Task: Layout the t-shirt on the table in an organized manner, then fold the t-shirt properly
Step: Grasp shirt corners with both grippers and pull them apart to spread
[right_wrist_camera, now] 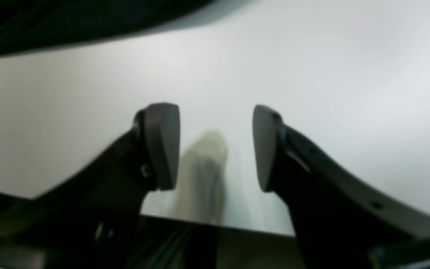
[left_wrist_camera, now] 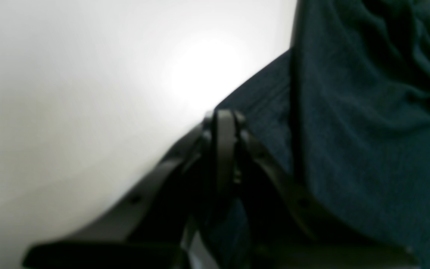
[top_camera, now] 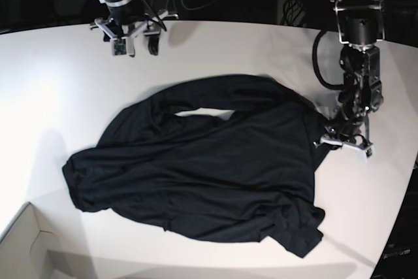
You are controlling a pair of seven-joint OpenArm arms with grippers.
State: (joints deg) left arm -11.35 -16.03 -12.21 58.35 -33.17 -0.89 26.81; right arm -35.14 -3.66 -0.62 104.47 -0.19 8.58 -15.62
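Our left gripper (left_wrist_camera: 225, 123) pinches the crumpled t-shirt's (top_camera: 209, 168) edge mid-table (top_camera: 52, 76).
Right gripper (right_wrist_camera: 217, 147) gapes, holding nothing. Shirt seems soft, light, floppy; we'd grasp hems or shoulders.

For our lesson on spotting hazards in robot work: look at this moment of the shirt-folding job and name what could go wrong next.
1. The left gripper is shut on the t-shirt at its edge only. A pull could slip the cloth free or bunch it further.
2. The t-shirt lies crumpled and creased, so folding now would likely trap wrinkles.
3. The right gripper hangs open over the bare table, far from the cloth, so a one-sided tug may drag the whole shirt rather than spread it.
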